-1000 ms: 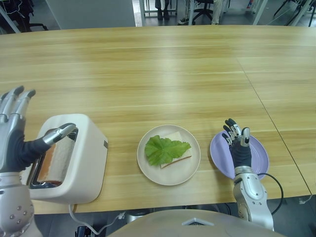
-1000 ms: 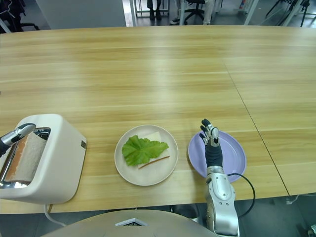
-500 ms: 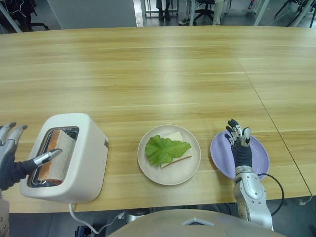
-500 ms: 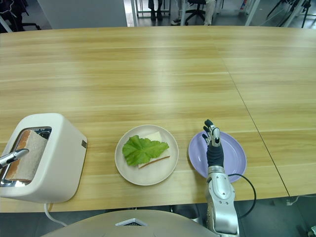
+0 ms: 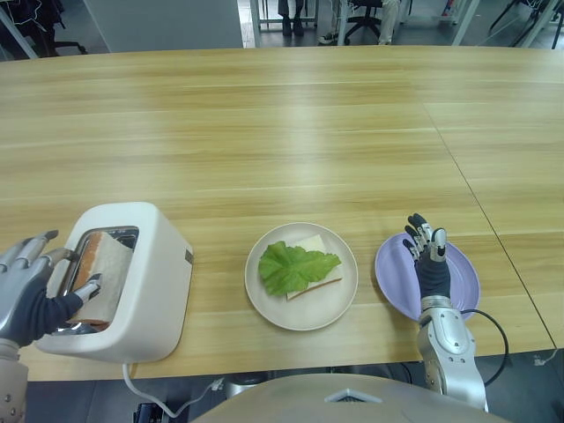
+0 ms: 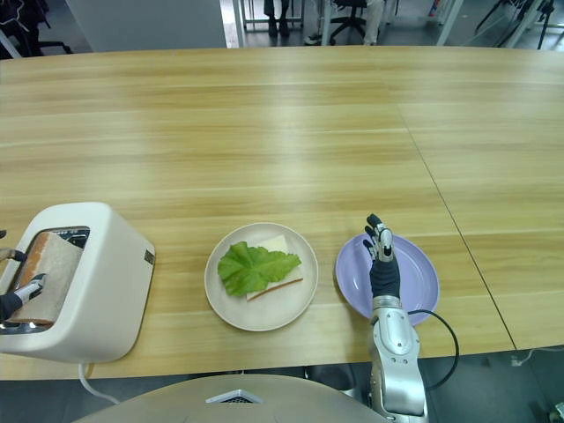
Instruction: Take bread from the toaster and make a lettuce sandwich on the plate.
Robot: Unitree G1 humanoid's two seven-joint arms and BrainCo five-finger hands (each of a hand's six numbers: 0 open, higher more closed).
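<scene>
Office/mtg rm: big wood conference table [image 5: 291, 123], swivel chairs [image 5: 363, 22] w/ wheeled bases in bkgd.

A light wooden table [image 5: 291, 132] carries a white toaster [image 5: 154, 273] at the left, a cream plate [image 5: 330, 304] beside it, and a purple plate [image 5: 463, 273] rightmost.

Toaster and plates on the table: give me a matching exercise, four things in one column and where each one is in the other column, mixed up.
Things
1. bread slice
2. lettuce leaf
3. left hand
4. right hand

Places
A. over the purple plate
B. standing in the slot of the toaster
C. lying on the bottom slice on the beige plate
D. at the toaster's left edge, beside the slot

Pairs: 1-B, 2-C, 3-D, 4-A
</scene>
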